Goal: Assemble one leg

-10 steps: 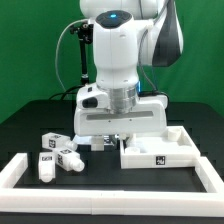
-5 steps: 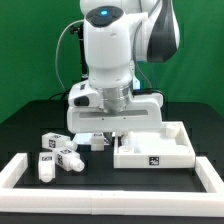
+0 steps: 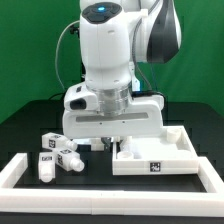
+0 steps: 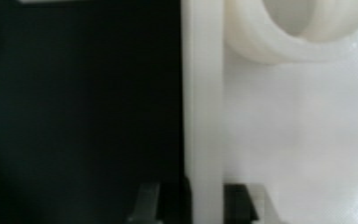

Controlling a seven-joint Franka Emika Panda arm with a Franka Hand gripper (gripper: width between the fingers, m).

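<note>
We see the gripper (image 4: 195, 203) astride a raised edge of the white panel (image 3: 135, 163), apparently clamped on it, though the wrist view is blurred. The leg (image 3: 47, 166) lies well apart from the gripper on the table (image 3: 20, 130), at the exterior view's left, beside other posts (image 3: 66, 155).

Three short white square-section legs (image 3: 68, 158) lay loose on their sides in a cluster on the black table (image 3: 22, 130) at the exterior view's left, black-and-white marker tags showing near their ends, none yet fitted.
</note>
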